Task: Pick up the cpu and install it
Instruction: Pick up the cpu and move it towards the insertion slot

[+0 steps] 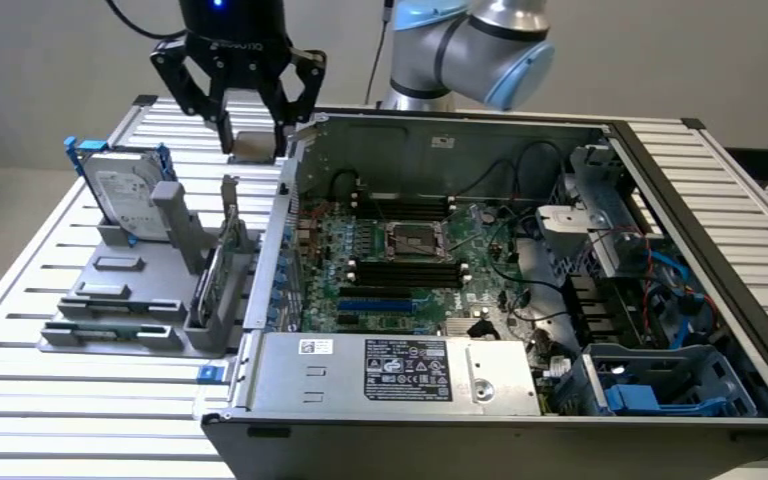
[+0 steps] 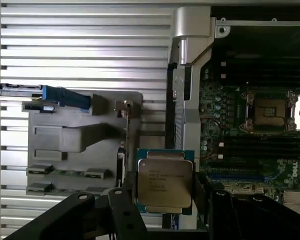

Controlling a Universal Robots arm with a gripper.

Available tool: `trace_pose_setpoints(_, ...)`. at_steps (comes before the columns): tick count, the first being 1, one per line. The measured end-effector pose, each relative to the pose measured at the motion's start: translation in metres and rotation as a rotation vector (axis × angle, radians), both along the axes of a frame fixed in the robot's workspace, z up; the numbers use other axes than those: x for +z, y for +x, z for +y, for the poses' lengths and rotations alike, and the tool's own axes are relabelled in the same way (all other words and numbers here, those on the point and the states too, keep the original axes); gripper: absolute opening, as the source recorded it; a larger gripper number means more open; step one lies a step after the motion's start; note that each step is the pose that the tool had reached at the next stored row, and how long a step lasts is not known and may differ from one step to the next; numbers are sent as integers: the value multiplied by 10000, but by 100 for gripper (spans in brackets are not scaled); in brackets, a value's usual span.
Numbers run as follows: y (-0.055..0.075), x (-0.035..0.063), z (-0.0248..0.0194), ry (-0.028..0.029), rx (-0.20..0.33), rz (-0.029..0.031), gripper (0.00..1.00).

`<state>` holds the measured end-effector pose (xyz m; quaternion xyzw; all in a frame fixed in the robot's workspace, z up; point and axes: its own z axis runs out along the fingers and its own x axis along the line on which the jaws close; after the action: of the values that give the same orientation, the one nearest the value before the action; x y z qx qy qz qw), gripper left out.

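I have the end effector [image 1: 253,140] clamped on the cpu [image 2: 165,182], just outside the case wall [image 1: 288,200], with the empty socket [image 1: 411,240] lying toward the exterior view's right.

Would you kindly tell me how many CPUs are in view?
1. The cpu is held in the gripper, in the air beside the open case's corner. The socket on the motherboard looks empty; another may be hidden elsewhere.
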<state>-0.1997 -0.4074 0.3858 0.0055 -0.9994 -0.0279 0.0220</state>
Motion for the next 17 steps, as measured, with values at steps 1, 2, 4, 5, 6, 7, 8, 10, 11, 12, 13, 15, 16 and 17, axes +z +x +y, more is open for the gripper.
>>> trace_pose_setpoints(1, 47, 0, 3, 0, -1, 2, 55)
trace_pose_setpoints(2, 92, 1, 7, 1, -1, 4, 55)
trace_pose_setpoints(4, 184, 1, 17, 1, 0, 7, 55)
trace_pose_setpoints(5, 228, 1, 24, 0, -1, 8, 55)
trace_pose_setpoints(6, 273, 0, 32, 1, -1, 9, 55)
trace_pose_setpoints(7, 318, -3, 41, 0, -1, 13, 55)
trace_pose_setpoints(8, 364, -11, 52, 1, 0, 18, 55)
trace_pose_setpoints(10, 456, -38, 82, 1, -2, 28, 55)
trace_pose_setpoints(11, 501, -55, 100, 1, -1, 31, 55)
trace_pose_setpoints(12, 546, -73, 119, 0, -1, 34, 55)
trace_pose_setpoints(13, 591, -91, 142, 0, 0, 35, 55)
trace_pose_setpoints(15, 678, -127, 192, 1, -1, 35, 55)
trace_pose_setpoints(16, 724, -147, 219, 1, -2, 35, 55)
trace_pose_setpoints(17, 767, -165, 244, 1, -1, 35, 55)
